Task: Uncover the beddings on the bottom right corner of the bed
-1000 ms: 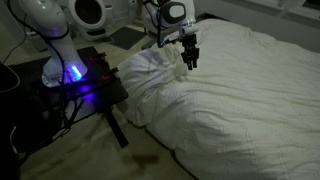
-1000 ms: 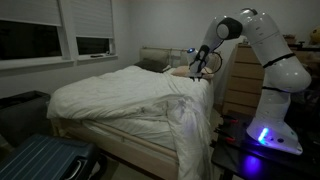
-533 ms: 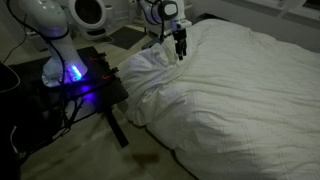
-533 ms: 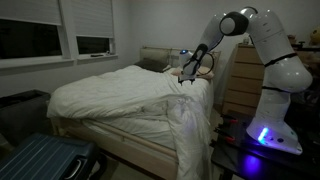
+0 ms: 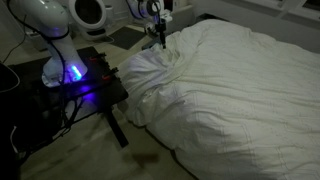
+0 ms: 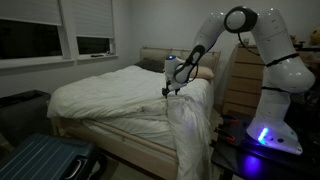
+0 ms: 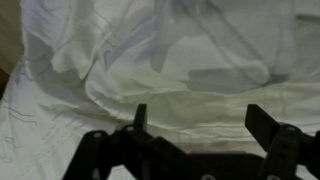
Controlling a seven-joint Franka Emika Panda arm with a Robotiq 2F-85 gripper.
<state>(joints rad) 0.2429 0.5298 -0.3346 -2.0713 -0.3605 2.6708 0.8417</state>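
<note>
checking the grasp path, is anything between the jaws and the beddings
Nothing. In the wrist view the open gripper hangs over the beddings, with only wrinkled white fabric showing between and ahead of its jaws.

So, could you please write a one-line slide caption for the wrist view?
Open gripper poised over the wrinkled white beddings.

An exterior view looks steeply down from high up at a corner of the bed (image 5: 250,110), with the arm (image 5: 45,25) at the upper left of the frame. An exterior view sits low and farther back, facing along the bed toward the windows (image 6: 85,30) at upper left. Both exterior views share the heaped beddings (image 5: 150,75) and the gripper (image 5: 160,38). The wrist view looks down close on the cloth, its fingers (image 7: 140,115) along the bottom edge.
</note>
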